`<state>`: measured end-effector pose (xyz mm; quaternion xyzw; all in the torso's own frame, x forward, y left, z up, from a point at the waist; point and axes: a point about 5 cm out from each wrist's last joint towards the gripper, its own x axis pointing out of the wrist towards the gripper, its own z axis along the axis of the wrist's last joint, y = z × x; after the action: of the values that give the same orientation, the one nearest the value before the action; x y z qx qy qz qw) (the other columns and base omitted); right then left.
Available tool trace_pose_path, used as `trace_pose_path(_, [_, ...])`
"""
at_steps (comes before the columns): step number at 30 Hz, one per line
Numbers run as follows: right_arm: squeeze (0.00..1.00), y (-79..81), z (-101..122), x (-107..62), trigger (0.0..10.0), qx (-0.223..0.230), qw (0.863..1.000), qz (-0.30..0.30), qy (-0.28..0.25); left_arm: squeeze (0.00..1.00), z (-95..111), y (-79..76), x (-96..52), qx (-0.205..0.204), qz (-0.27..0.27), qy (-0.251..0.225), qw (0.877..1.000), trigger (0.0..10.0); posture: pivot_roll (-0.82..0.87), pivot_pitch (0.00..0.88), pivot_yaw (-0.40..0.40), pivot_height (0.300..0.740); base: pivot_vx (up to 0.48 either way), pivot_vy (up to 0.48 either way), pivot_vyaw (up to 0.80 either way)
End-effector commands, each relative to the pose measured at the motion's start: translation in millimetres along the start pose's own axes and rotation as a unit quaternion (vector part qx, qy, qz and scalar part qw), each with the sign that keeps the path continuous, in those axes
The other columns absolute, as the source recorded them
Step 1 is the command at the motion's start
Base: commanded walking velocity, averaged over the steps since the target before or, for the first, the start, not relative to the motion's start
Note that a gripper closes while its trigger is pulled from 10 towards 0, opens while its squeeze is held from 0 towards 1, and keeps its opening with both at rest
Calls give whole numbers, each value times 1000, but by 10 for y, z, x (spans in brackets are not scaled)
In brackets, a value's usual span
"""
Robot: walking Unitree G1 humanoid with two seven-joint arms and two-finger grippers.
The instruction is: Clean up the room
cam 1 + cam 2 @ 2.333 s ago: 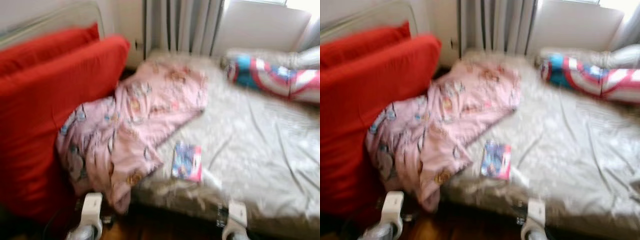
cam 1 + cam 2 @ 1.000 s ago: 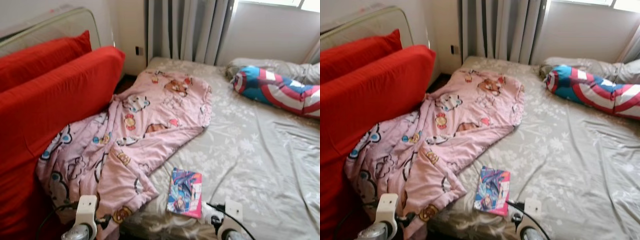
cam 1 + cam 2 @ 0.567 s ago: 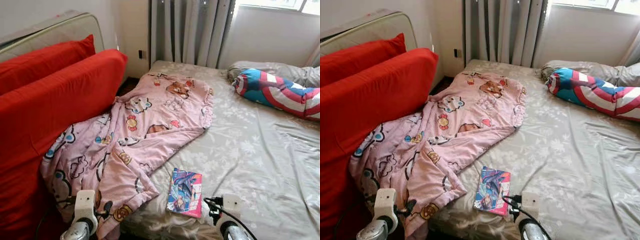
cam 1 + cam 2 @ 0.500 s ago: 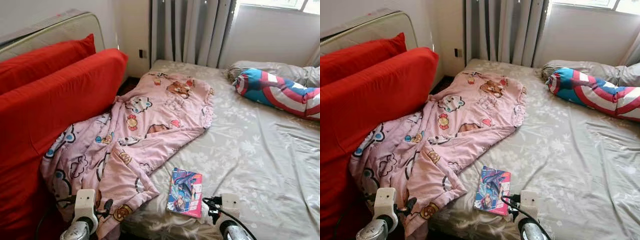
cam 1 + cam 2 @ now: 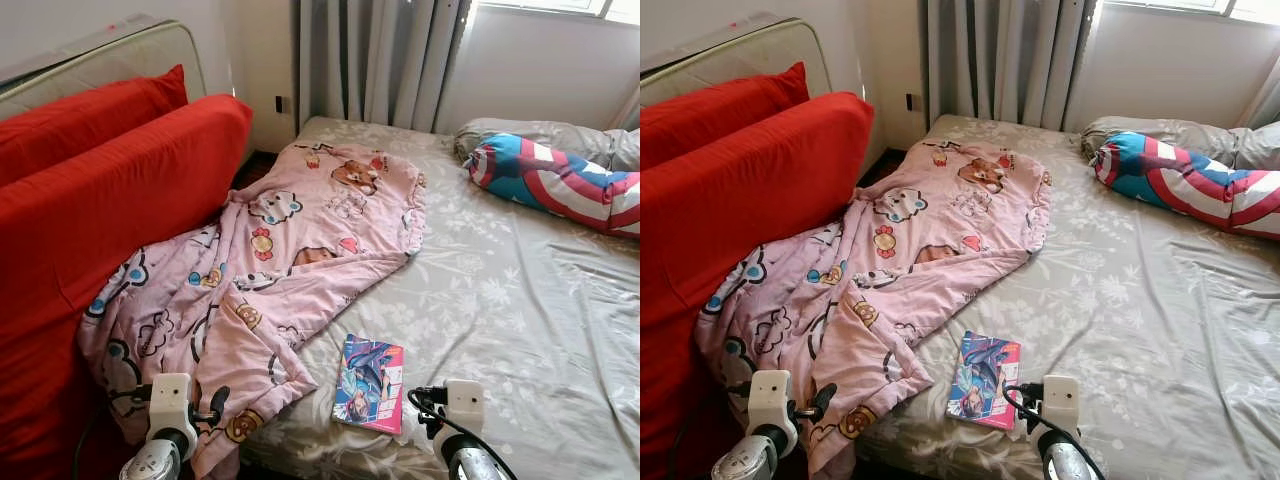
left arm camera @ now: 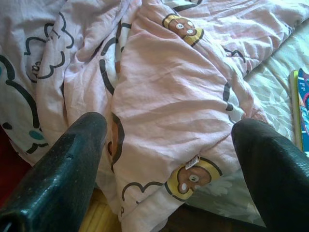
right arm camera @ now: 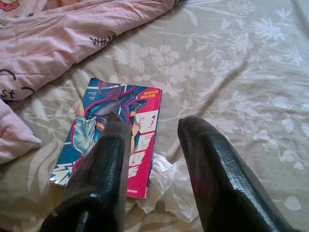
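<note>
Still at approach: right gripper (image 7: 154, 145) fingers parted, empty, aimed at comic book (image 5: 370, 384) near bed (image 5: 520, 300) edge beside pink blanket (image 5: 270, 280); left gripper (image 6: 169, 145) wide over blanket; next, descend and pinch book.

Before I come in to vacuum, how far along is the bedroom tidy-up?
Nothing looks done yet. The pink blanket lies crumpled, spilling off the bed, and the comic book lies near the edge beside a scrap of clear plastic. Neither gripper holds anything: the right gripper is open over the book, the left gripper open over the blanket.
</note>
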<state>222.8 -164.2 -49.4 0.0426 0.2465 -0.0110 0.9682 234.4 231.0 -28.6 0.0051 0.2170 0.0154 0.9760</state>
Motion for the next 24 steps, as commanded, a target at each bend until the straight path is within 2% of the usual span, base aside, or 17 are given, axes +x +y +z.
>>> trace_pose_path(1, [0, -34, -18, -20, 10000, -4, 1000, -4, -1, 0, -33, -18, -20, 1, -4, 1, 1000, 10000, -47, 0, -47, 740, 0, 0, 0])
trace_pose_path(17, [0, -31, -13, -41, 10000, -11, 1000, -3, -18, 0, -8, -24, -45, -8, -12, -28, 999, 10000, -57, 0, -43, 740, 0, 0, 0])
trace_pose_path(21, [0, -32, 33, -37, 10000, -33, 999, -6, -36, 0, 21, -20, -42, -14, -10, -42, 999, 10000, -60, 0, -47, 740, 0, 0, 0])
trace_pose_path(24, [0, -36, 56, -35, 10000, -20, 999, -8, -46, 0, 41, -22, -37, -20, -10, -50, 999, 10000, -60, 0, -45, 740, 0, 0, 0])
